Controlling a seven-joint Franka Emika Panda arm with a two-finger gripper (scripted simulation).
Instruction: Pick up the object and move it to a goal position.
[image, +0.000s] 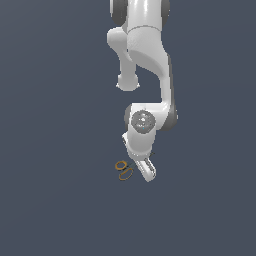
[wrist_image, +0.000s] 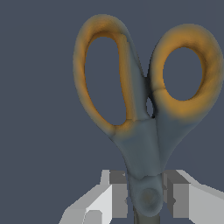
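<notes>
The gripper's fingers are either side of the scissors' pivot (orange loops free).

The arm (image: 145, 55) is glossy white with rounded links, dark grey joint bands and a grey-padded gripper (wrist_image: 146, 199).

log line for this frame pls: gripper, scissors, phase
phase: grasp | gripper: down at the scissors, fingers either side of pivot, contact unclear | scissors: orange loop handles clear of fingers, lifted or not unclear | goal: not visible
</notes>
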